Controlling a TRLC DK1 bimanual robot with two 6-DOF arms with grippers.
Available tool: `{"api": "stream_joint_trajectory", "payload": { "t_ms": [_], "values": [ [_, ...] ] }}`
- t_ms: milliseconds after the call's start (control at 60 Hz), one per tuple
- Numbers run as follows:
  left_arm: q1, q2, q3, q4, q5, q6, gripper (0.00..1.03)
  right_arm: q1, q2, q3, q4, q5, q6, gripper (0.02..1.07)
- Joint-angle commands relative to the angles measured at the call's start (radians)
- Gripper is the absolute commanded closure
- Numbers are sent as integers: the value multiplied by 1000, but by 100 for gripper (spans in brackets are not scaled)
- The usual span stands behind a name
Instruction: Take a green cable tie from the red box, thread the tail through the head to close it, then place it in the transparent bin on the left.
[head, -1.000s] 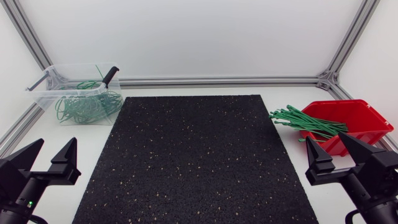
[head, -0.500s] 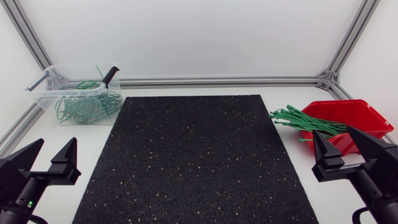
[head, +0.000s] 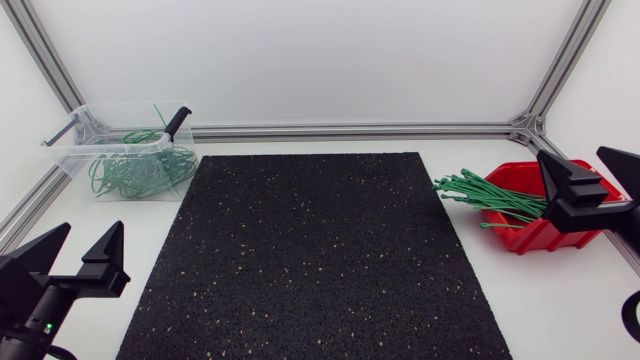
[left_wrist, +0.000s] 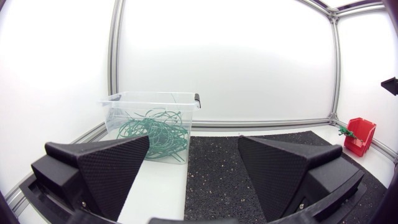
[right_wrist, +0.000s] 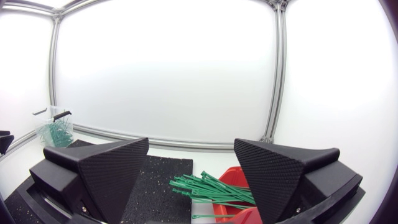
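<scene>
Green plastic cable ties (right_wrist: 211, 188) fan out of the red plastic box (head: 535, 236), just ahead of and below the right gripper (right_wrist: 191, 149), whose jaws stand wide apart. It would be best to descend over one stray tail clear of the bundle, then pinch. The left gripper (head: 92, 238) gapes empty.

We are seeing the mat (head: 310, 255) lying centred on the surface (head: 150, 212), the bin (head: 68, 150) with looped ties (head: 135, 172) sitting behind its left corner, the box (head: 525, 238) with cable ties (head: 488, 194) sitting rightward.
</scene>
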Motion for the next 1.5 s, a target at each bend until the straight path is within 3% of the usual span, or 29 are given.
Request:
{"api": "stream_joint_trajectory", "payload": {
  "t_ms": [0,200,333,467,533,583,783,967,1233,1483],
  "values": [
    [7,-10,-41,-18,-11,-23,4,-7,83,82,-40,25,26,7],
    [7,-10,-41,-18,-11,-23,4,-8,272,222,-132,66,24,7],
    [8,-10,-41,-18,-11,-23,4,-39,396,319,-221,30,-37,7],
    [8,-10,-41,-18,-11,-22,4,-151,522,417,-316,-182,-92,10],
    [8,-10,-41,-18,-11,-22,4,-214,563,454,-356,-333,-206,14],
    [8,-10,-41,-18,-11,-22,4,-234,599,490,-389,-359,-267,16],
    [8,-10,-41,-18,-11,-22,4,-251,778,636,-527,-334,-393,16],
    [8,-10,-41,-18,-11,-22,4,-231,892,742,-669,-231,-589,16],
    [7,-10,-39,-18,-11,-22,4,-261,1145,958,-980,-185,-909,16],
    [4,-10,-39,-18,-11,-22,4,-261,1212,972,-1046,-156,-1268,16]
  ]
}}
